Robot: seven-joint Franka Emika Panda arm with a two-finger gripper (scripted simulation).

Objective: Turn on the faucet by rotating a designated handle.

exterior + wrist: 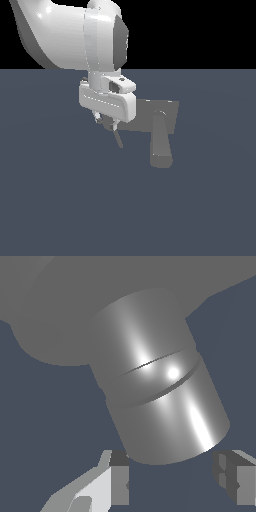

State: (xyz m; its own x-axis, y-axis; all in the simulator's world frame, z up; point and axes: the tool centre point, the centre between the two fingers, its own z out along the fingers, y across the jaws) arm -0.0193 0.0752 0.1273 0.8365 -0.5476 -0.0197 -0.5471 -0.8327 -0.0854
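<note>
The faucet's flat grey back plate (167, 117) stands upright, with the broad bar-shaped spout (161, 145) running toward the camera. The thin grey handle rod (118, 138) sticks out just below my gripper (106, 122), which hides the round hub. In the wrist view a thick grey cylinder of the faucet (160, 391) fills the frame. Its end lies close to my gripper (175, 483), between my two fingers (117, 483), which stand wide apart. The gripper is open and holds nothing. I cannot tell whether a finger touches the cylinder.
The white arm (75, 35) comes down from the exterior view's upper left. The dark blue-grey floor (60, 200) extends all around the faucet. No other objects show.
</note>
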